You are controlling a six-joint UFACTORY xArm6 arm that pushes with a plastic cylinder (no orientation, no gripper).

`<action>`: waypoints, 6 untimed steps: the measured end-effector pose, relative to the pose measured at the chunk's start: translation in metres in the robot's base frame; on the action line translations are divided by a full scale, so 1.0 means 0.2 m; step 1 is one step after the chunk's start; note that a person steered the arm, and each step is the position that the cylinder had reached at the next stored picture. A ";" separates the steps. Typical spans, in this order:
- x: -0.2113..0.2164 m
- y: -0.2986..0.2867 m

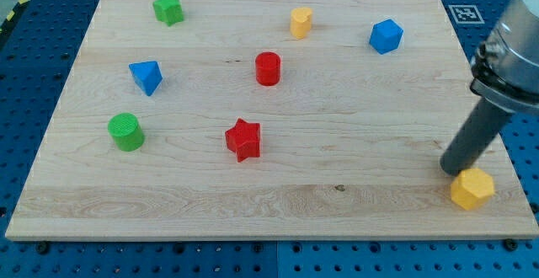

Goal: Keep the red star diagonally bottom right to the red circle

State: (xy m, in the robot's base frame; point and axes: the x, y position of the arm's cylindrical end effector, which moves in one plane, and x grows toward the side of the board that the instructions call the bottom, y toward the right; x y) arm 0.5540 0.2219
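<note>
Placement remains incomplete: red star (pixel 243 139) lies below and slightly left of red circle (pixel 268 68) (not yet bottom right), while the tip (pixel 455 172), holding nothing, touches the yellow block (pixel 472 189) far toward the view's right.

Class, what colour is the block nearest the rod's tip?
Yellow, beside my tip; camera view.

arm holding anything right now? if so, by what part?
Nothing is held; there is only a rod. My tip rests on the board against the upper left of the yellow block, far right of the red star.
</note>
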 end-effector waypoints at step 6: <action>-0.39 -1.68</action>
